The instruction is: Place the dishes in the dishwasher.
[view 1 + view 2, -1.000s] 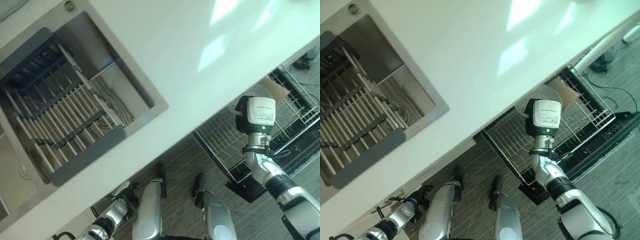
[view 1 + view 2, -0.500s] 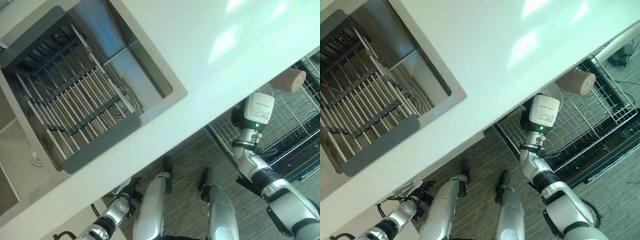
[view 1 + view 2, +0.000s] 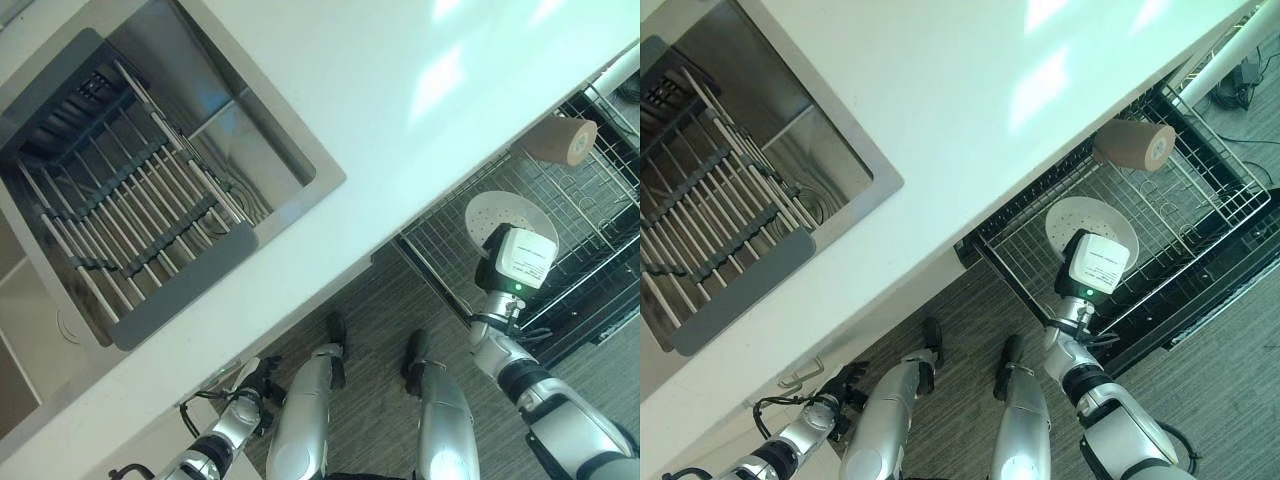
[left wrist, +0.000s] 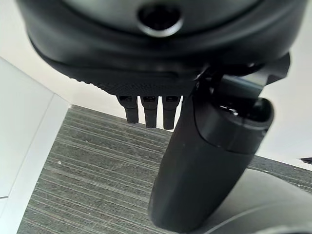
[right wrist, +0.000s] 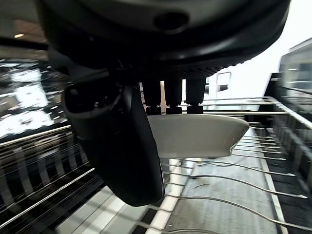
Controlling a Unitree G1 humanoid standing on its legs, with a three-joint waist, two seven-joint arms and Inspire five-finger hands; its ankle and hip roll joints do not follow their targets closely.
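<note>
Now, per your views at this moment:
Right hand (image 5: 131, 141): you see it over the dishwasher rack (image 3: 1200, 215), thumb and fingers pinching the rim of the white bowl (image 3: 1088, 222).
White bowl: held above the wires of the rack, near its front half; in the right wrist view it sits level, rim between thumb and fingers, and you cannot tell whether its base touches the wires.
Dishwasher rack: pulled out under the edge of the table (image 3: 400, 90), to the robot's right.
Brown cup (image 3: 560, 140): lies on its side in the rack, closed base facing away from the table edge, well apart from the white bowl.
Left hand (image 4: 204, 170): hangs low at the robot's left side over the grey striped floor (image 4: 87, 185); fingers and thumb relaxed, nothing in them.
Sink (image 3: 270, 130): set into the table on the left; a grey drying rack (image 3: 130, 230) with pale rods lies across it.
</note>
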